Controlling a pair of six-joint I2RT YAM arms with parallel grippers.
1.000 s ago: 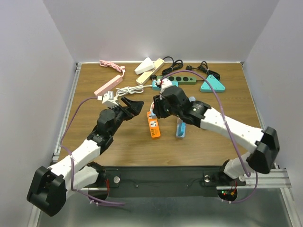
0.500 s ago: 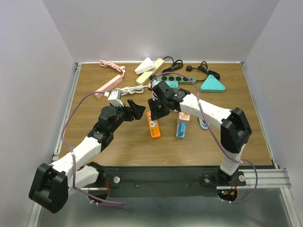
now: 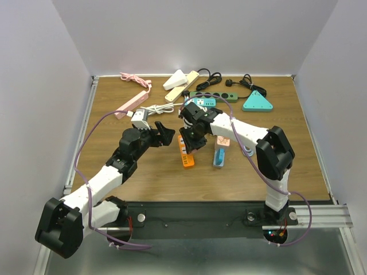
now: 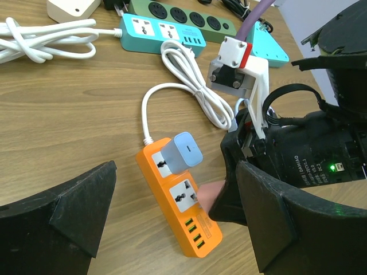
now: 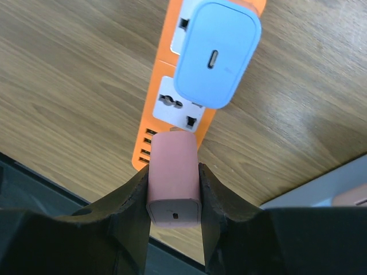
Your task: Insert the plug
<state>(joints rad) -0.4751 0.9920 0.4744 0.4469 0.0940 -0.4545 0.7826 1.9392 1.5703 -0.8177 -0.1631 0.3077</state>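
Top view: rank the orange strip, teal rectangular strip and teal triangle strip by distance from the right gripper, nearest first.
1. orange strip, directly under the right gripper and its pink plug.
2. teal rectangular strip, behind it, mid-table.
3. teal triangle strip, back right.

Brown wood-grain counter (image 3: 114, 177), evenly lit. Plain pale-grey walls box it in: back wall (image 3: 195, 34) behind counter, L wall (image 3: 28, 86) & R wall (image 3: 344, 86) either side. Alu rail (image 3: 81, 132) runs along counter's L edge. Black plate (image 3: 195, 213) at its near edge, w/ grey surface (image 3: 200, 258) beyond that.
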